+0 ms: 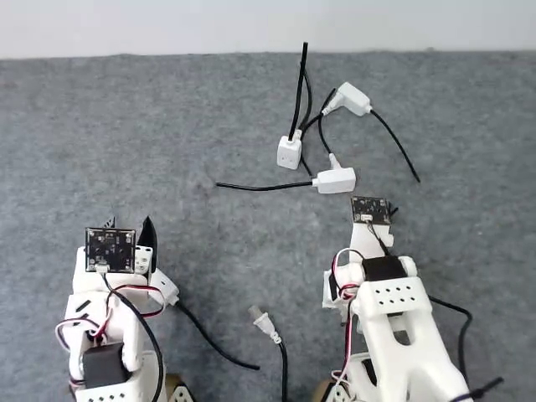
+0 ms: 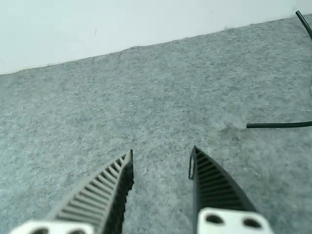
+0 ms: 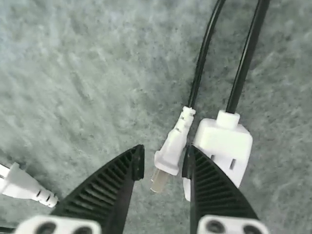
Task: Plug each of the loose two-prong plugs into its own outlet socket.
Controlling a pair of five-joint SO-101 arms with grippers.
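Observation:
My right gripper (image 3: 163, 156) is open, low over the carpet, its fingers on either side of a small white two-prong plug (image 3: 169, 153) on a thin black cable. A white outlet block (image 3: 225, 146) on a thicker cable lies right beside that plug. Another white plug (image 3: 19, 184) lies off to one side. From above, three white outlet blocks (image 1: 289, 152) (image 1: 353, 99) (image 1: 336, 180) lie at mid-table, and a loose plug (image 1: 266, 323) lies between the arms. My left gripper (image 2: 162, 155) is open over bare carpet, holding nothing; one of its fingers (image 1: 148, 234) sticks out beside its camera board.
Black cables (image 1: 260, 187) trail across the grey carpet around the outlets, and one cable end (image 2: 278, 125) lies ahead of my left gripper. A white wall (image 2: 97, 24) borders the far edge. A white connector on a black lead (image 1: 166, 290) lies by the left arm.

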